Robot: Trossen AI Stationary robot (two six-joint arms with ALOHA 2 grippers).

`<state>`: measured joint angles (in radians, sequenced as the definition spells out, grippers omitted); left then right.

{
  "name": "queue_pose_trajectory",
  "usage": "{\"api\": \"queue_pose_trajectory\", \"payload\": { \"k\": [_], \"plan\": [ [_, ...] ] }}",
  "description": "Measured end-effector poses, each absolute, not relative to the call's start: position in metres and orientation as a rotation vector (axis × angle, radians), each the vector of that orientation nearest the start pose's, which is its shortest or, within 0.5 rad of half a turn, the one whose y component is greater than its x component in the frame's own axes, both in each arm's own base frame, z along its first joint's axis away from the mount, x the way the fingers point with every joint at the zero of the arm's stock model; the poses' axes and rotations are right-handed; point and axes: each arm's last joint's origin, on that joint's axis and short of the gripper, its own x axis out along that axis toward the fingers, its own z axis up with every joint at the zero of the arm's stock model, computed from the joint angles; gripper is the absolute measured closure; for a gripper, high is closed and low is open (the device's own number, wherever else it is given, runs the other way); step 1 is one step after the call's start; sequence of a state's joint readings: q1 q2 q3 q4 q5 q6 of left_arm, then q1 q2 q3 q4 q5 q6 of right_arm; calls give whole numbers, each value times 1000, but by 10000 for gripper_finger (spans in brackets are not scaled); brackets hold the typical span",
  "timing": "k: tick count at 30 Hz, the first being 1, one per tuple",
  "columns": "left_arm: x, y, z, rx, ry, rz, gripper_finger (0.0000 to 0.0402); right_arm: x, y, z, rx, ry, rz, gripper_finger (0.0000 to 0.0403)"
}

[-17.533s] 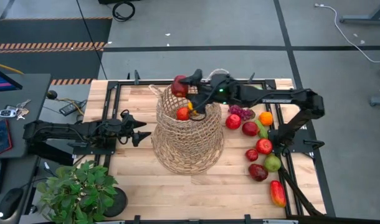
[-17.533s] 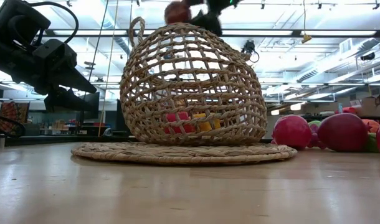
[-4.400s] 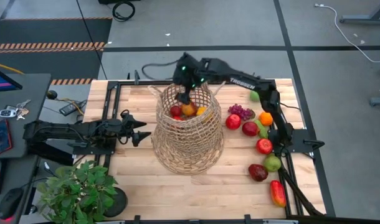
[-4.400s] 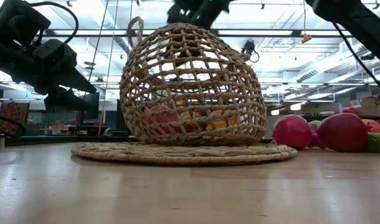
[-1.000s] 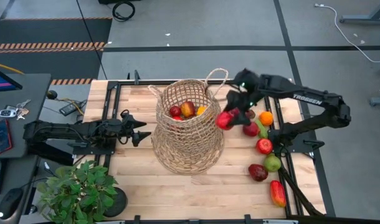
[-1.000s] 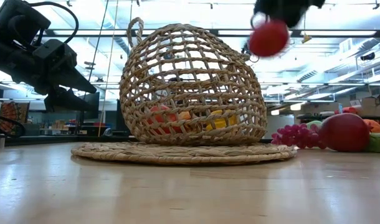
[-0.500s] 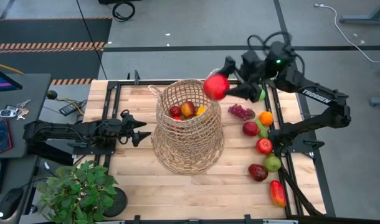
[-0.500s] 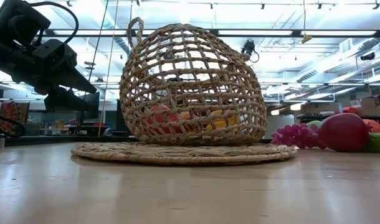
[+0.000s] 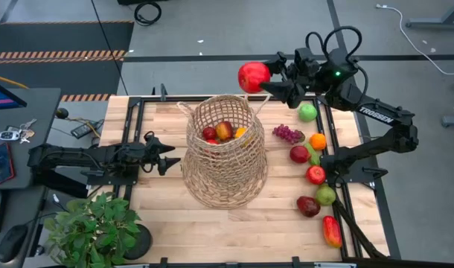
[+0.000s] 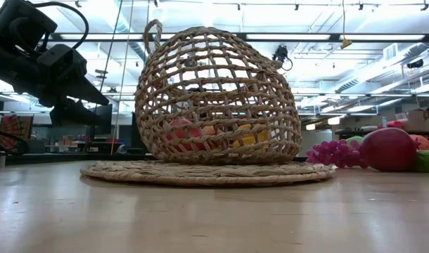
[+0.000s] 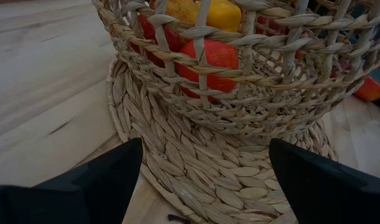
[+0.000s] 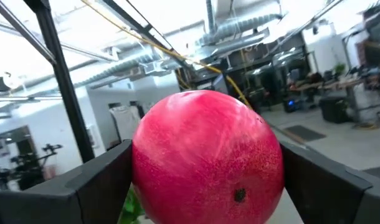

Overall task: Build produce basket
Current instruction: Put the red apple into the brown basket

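- Where the pale butcher-block wooden table (image 9: 160,223) meets its black metal frame, grey concrete floor surrounds it, with orange-and-black hazard striping at the far left.
- The tall tan open-weave wicker basket (image 9: 225,152) stands upright near the table's middle on a round woven straw mat (image 10: 207,173), with red, orange and yellow toy fruit inside.
- The right gripper (image 9: 270,82) is raised over the table's far edge, beyond the basket's rim, its fingers clamped on a large round red toy apple (image 9: 253,77); the right wrist view shows that apple filling the gap between both fingers.
- The rest of the toy produce (image 9: 314,175) lies scattered along the table's right side: purple grapes, a green apple, an orange, red apples and a red-orange mango at the near end.
- The left gripper (image 9: 167,158) rests low, left of the basket, pointing at it, fingers spread apart and empty.
- A leafy green potted plant (image 9: 93,227) sits at the near left corner.
- In the low view, a bright workshop with ceiling strip lights lies behind.
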<state>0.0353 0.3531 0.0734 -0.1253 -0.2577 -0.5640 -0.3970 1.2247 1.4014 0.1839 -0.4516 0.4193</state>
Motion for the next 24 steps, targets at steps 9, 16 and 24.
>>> {"api": "queue_pose_trajectory", "payload": {
  "k": [9, 16, 24],
  "plan": [
    [112, 11, 147, -507, 311, 394, 45, 239, -85, 479, 237, -246, 66, 25],
    [112, 11, 147, -507, 310, 394, 45, 257, -94, 461, 273, -148, 51, 25],
    [112, 11, 147, -507, 311, 394, 45, 295, -103, 423, 233, 20, 37, 25]
  ]
}}
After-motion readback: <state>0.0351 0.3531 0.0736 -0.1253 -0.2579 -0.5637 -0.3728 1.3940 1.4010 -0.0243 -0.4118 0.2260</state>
